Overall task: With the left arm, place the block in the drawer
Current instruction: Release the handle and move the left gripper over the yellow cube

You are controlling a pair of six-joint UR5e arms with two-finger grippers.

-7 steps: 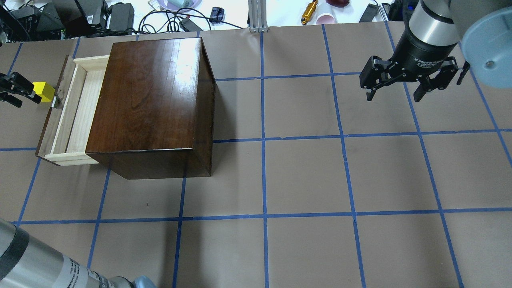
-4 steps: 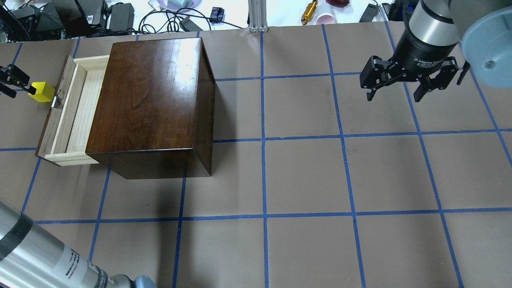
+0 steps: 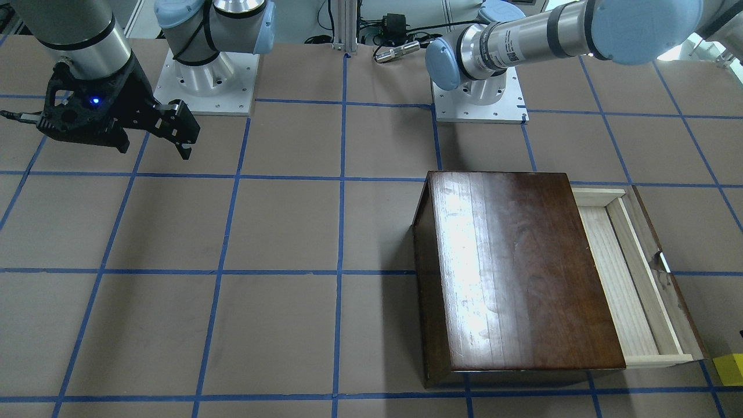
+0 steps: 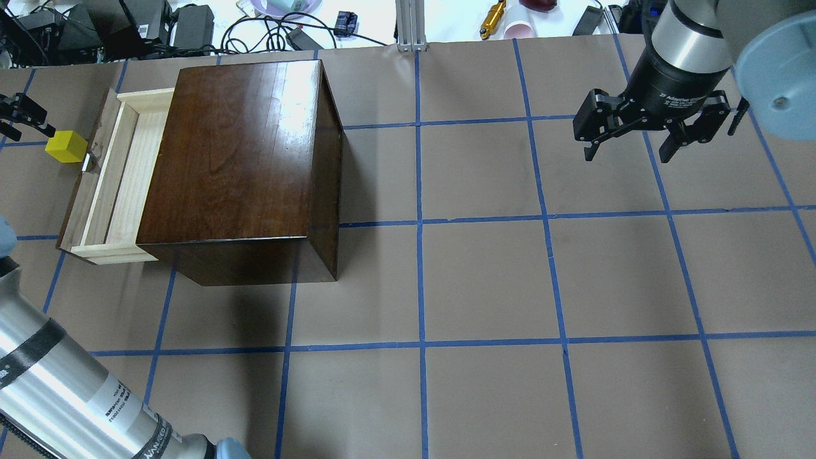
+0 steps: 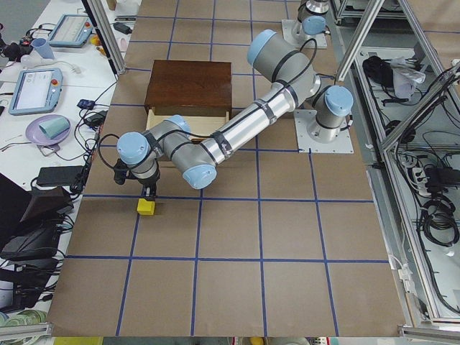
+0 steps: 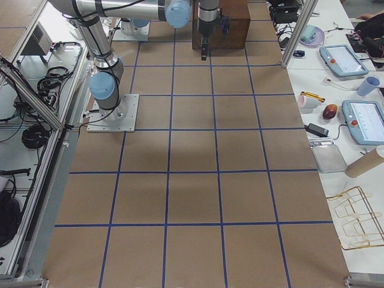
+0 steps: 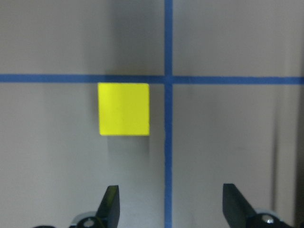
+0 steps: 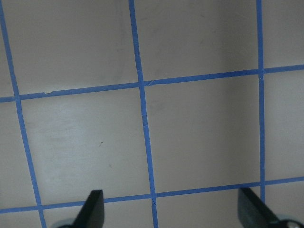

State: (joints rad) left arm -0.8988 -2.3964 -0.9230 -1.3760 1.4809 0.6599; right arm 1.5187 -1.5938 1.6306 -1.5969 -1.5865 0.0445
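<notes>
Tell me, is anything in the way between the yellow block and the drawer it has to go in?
Yes. The block sits just outside the open drawer, and the drawer's dark front panel stands between them, so it would likely need lifting over. Nothing visible lies between the left gripper and the block.

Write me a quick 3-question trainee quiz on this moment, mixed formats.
1. True or false: the block already lies inside the drawer.
2. Pick one. The left gripper is:
A) shut on the block
B) open, with the block on the table ahead of its fingers
C) reaching inside the drawer
3. Fill in: the right gripper holds nothing, and its jaws are ____.

Key: 1 false, the block sits on the table just outside the drawer's front panel; 2 B; 3 open.
</notes>
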